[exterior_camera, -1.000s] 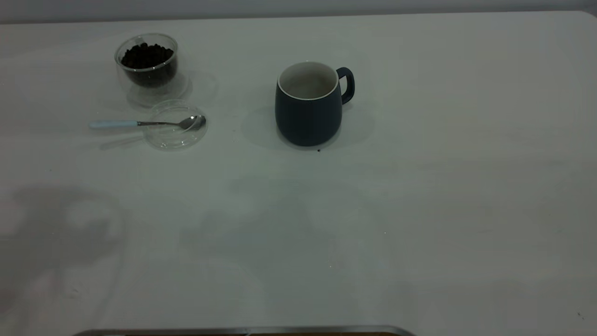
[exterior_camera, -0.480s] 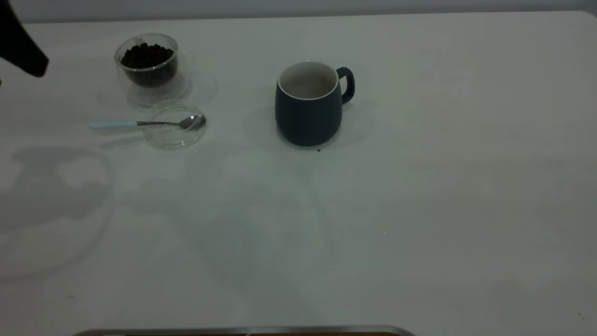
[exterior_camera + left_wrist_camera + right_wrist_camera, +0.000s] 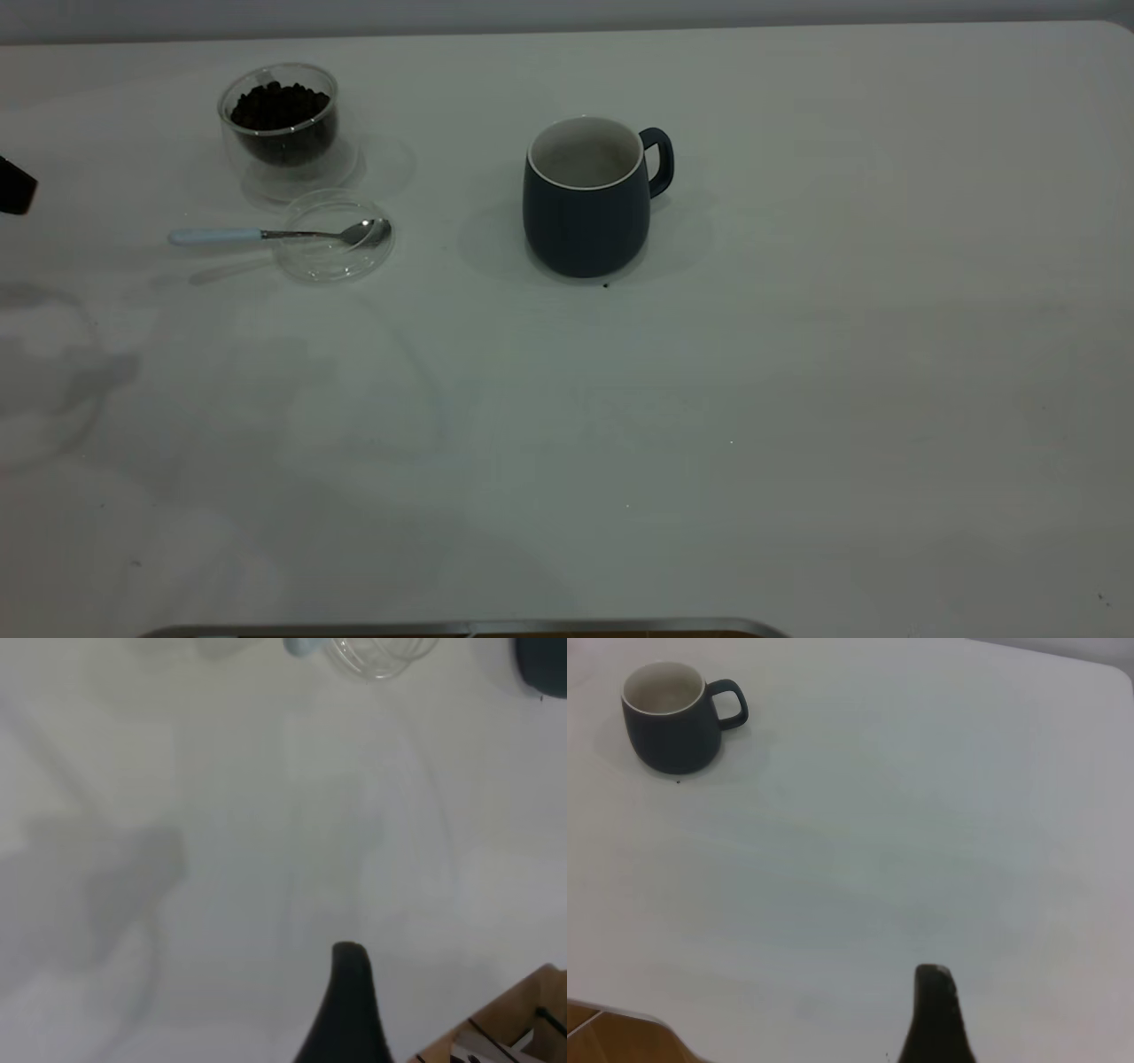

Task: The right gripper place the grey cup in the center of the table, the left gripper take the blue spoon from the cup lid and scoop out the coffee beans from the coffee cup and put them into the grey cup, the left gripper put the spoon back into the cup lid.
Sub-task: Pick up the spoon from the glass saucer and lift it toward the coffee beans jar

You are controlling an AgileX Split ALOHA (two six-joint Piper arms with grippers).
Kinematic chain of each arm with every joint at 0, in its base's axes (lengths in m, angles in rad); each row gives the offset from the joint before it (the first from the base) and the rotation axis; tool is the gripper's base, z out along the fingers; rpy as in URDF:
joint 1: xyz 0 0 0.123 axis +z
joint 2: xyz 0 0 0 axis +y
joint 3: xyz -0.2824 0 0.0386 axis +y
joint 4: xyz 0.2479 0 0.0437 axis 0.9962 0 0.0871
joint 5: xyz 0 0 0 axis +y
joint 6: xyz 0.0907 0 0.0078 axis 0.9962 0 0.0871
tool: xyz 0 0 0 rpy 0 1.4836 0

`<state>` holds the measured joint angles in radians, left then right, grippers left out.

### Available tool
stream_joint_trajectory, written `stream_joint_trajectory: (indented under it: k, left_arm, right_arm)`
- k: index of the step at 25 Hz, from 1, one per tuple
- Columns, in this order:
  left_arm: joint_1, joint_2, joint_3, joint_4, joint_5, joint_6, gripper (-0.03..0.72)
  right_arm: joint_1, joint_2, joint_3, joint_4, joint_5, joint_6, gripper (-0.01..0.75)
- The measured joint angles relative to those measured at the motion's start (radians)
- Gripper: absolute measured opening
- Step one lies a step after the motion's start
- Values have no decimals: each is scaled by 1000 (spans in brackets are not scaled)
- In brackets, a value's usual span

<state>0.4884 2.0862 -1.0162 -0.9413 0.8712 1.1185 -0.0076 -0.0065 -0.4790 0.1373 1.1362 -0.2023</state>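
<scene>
on the white table (image 3: pixel 797 399) you see the grey cup (image 3: pixel 585 199) upright near the centre, handle toward the right, apparently empty and ready for filling. well left stands the coffee cup (image 3: pixel 279 120), heaped with coffee beans (image 3: pixel 279 106). just in front, the cup lid (image 3: pixel 332 252) cradles the blue spoon (image 3: pixel 275 235), handle jutting out for grasping. the left gripper (image 3: pixel 16 190) hovers at the left edge; you cannot tell its jaw state, nor the right's.

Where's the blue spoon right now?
In the exterior view, the blue spoon lies at the table's far left: bowl in the cup lid, handle pointing left, just in front of the coffee cup.
</scene>
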Motion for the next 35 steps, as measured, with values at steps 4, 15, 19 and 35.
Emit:
stream_joint_trajectory:
  k: [4,15,19,35]
  left_arm:
    - [1,58,-44,-14,-17,11,712]
    - [1,232,-133,-182,-30,148,712]
    - [-7,288,-141,-280,-30,232,712]
    - [-133,419,-211,-511,-23,343,707]
  right_arm:
    - [0,0,0,0,0,0,592]
    - [0,0,0,0,0,0,592]
    - [0,0,0,0,0,0,592]
    - [-1,0,0,1,0,0,592]
